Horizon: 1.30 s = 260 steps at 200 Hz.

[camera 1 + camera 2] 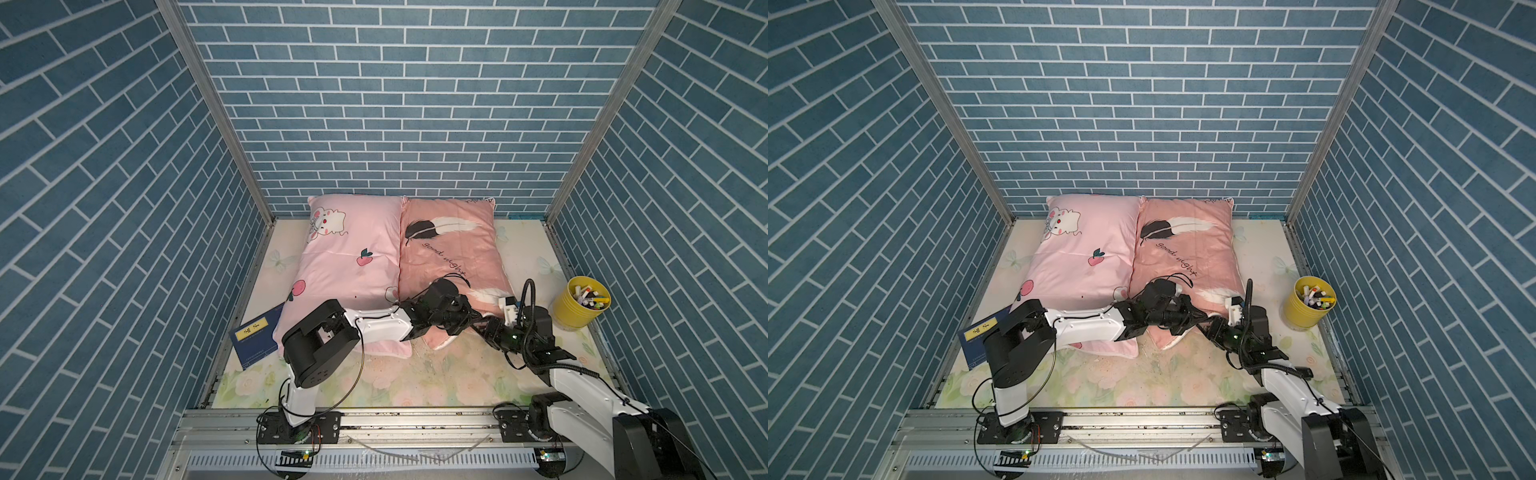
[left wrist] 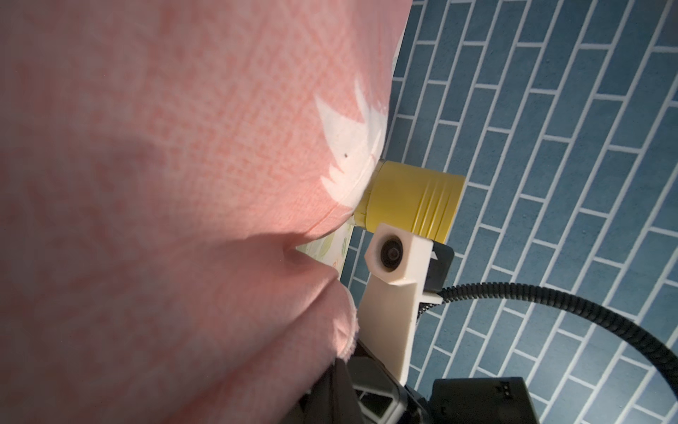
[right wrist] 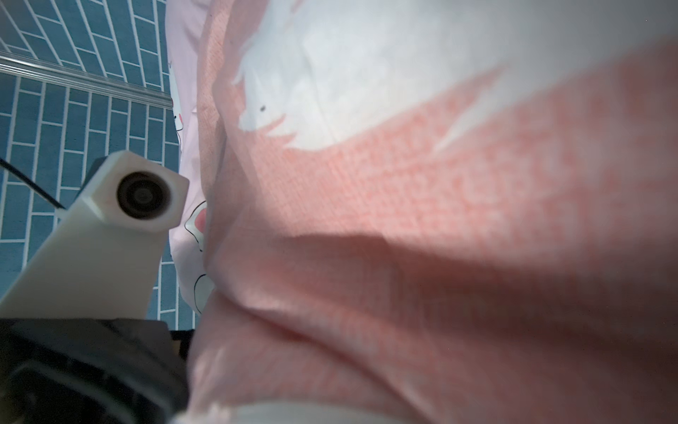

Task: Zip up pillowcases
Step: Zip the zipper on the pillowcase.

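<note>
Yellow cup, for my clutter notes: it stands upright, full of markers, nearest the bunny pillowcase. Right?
No. The yellow cup stands upright, full of markers, nearest the feather pillowcase, not the bunny pillowcase; both top views show it.

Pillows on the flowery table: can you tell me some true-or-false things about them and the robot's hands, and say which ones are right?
1. The bunny pillowcase lies right beside the feather pillowcase, touching it. True.
2. The yellow cup is empty. False: it holds pens.
3. The left gripper and the right gripper are both at the near edge of the feather pillowcase. True.
4. The blue book lies on top of the feather pillowcase. False: it lies on the table, by the near corner of the bunny pillowcase.
</note>
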Tool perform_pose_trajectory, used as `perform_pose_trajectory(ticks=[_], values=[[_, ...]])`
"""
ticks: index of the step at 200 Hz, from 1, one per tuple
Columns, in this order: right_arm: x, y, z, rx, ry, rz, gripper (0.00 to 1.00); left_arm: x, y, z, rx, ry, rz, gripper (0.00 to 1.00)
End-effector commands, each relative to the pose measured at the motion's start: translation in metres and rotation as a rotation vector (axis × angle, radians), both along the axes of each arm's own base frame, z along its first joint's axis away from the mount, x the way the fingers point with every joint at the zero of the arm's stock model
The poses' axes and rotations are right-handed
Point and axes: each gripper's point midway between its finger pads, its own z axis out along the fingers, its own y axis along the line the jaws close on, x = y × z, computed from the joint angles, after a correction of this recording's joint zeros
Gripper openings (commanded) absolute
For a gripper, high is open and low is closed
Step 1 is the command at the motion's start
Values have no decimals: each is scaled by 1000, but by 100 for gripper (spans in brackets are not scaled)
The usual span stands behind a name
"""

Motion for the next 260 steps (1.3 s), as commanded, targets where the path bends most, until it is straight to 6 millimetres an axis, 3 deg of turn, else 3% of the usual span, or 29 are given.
perform_pose_trajectory(ticks=[1,72,110,174,200,224,260], values=[[10,2,15,28,-94,-21,47,4,-3,-6,-13,6,15,0],[-35,-10,15,-68,-65,27,46,29,0,0,-47,-16,96,0],[-15,-2,16,-13,-97,11,49,27,-3,5,-65,-13,95,0],[16,24,19,28,-163,33,44,26,-5,14,-88,-7,106,0],[20,24,9,3,-150,19,31,26,-5,13,-93,-2,107,0],[18,22,6,-8,-139,9,0,27,-5,16,-103,-2,114,0],[6,18,-2,-22,-103,8,0,31,-10,29,-130,-18,116,0]])
